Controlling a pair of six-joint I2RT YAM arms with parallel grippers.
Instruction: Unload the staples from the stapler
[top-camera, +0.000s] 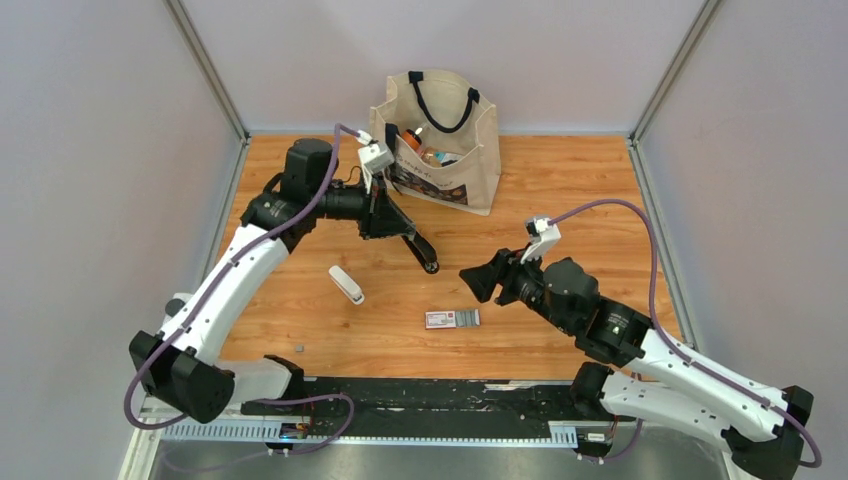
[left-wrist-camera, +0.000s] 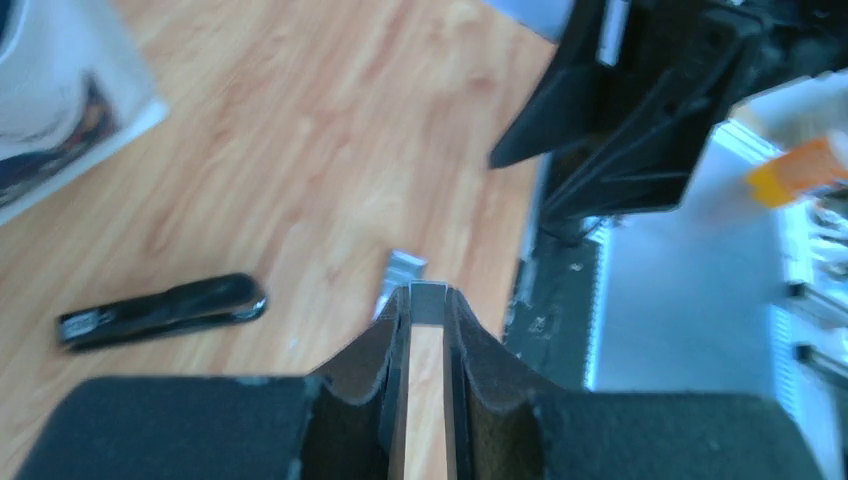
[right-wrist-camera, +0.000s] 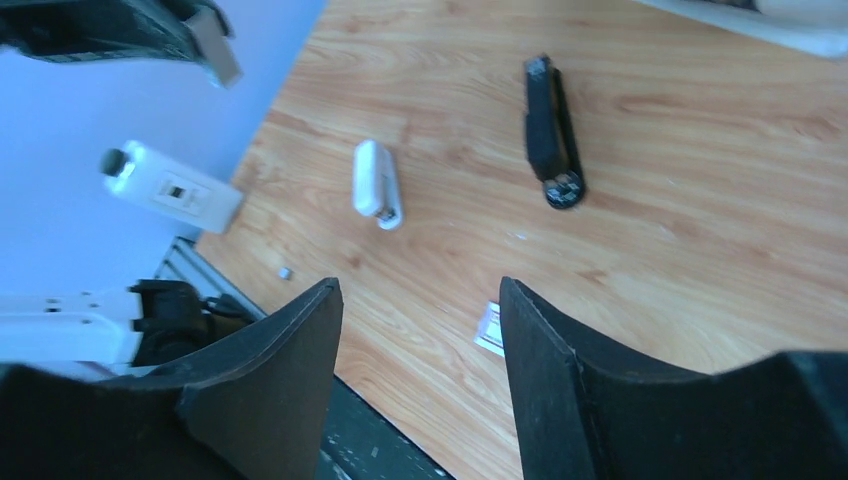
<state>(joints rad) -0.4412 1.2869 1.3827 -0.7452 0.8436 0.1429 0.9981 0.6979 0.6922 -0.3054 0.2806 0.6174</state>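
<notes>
2 robot arms work at unloading the stapler (right-wrist-camera: 546, 125), which lies flat on the wooden table (top-camera: 580, 200) beyond the red-and-white box (top-camera: 441, 320) and slightly to its left, knob end toward the box. The left gripper (left-wrist-camera: 427, 300) hangs above the table beyond the box. Its fingers are pinched nearly together on a thin grey sliver that appears to be a short strip of the staples (right-wrist-camera: 215, 48), though blur prevents certainty. The right gripper (right-wrist-camera: 418, 290) hovers above the table near the box's right end, jaws spread wide and holding nothing.

By these views the job looks partly done. 1 strip seems to be out of the stapler, another grey strip (top-camera: 468, 318) lies touching the box's right end, and 1 loose grey bit (top-camera: 299, 348) sits well to the box's left, near the table's front edge. The stapler's body looks shut, and whether its magazine holds more cannot be told. Likely left to do: setting the pinched strip down near the box and checking the stapler for more.

The stapler touches neither tool. In the left wrist view it lies on the wood off to the left of the pinched fingers, clearly apart. In the right wrist view it lies ahead of the open fingers, well apart. A white oblong bar (top-camera: 346, 284) rests to the box's left, between the box and the left arm.
</notes>
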